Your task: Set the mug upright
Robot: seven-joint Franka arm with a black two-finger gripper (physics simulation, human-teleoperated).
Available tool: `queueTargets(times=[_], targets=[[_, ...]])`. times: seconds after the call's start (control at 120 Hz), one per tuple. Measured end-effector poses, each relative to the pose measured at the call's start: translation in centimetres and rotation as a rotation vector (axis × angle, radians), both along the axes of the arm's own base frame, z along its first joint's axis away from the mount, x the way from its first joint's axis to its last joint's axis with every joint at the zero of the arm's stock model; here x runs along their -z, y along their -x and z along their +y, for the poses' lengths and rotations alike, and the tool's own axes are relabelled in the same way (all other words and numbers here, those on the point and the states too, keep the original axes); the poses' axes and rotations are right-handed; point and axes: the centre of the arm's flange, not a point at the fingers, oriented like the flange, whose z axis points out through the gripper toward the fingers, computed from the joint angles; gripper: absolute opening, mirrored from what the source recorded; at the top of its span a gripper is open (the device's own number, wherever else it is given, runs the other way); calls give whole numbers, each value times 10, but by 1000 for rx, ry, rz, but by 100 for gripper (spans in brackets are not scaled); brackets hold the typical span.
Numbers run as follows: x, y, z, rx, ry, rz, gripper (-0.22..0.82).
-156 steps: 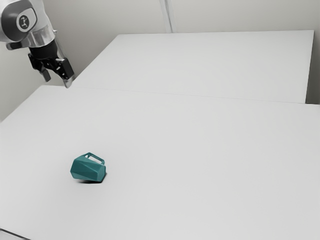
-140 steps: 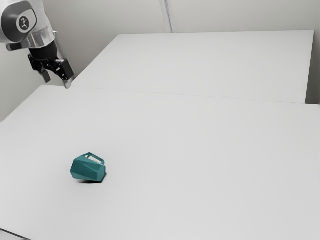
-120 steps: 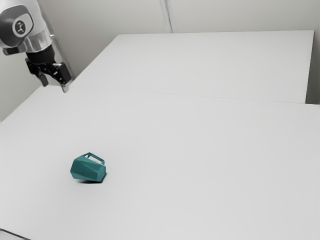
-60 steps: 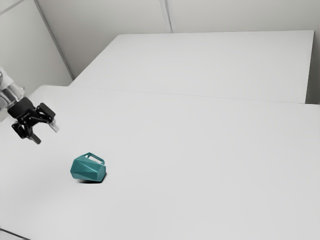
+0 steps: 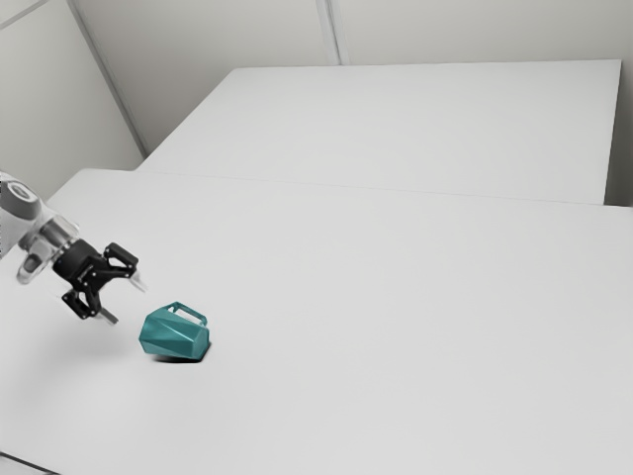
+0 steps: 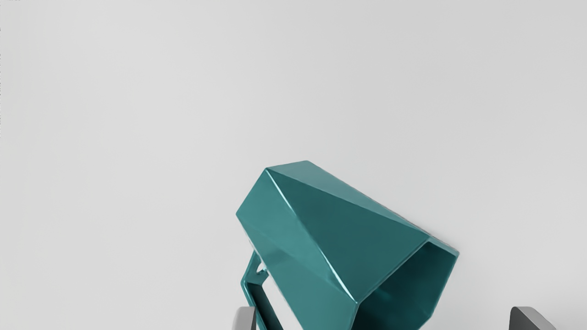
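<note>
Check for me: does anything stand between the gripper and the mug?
Nothing visible does. The exterior view shows a gap between the open gripper and the mug, which lies on its side on the table. In the wrist view, one fingertip overlaps the handle, which might catch it.

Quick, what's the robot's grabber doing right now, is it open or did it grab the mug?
Gripper: open, holding nothing; the mug lies on its side on the table.

The mug [image 5: 174,336] over there is plain teal, handle [image 6: 265,308] included, darker inside. At its ten o'clock I see a black gripper [image 5: 128,304] on a white-and-silver arm [image 5: 18,216]. The table [image 5: 396,346] is plain pale grey.
</note>
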Motion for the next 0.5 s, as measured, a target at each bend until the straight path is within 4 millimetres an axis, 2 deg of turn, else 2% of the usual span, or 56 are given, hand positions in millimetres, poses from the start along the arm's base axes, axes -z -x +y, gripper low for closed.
queueTargets(times=[0.2,0.408,0.5], targets=[[27,-11,-14,-11,44,20,60],[50,-10,-29,-35,84,38,60],[54,-11,-34,-41,92,37,60]])
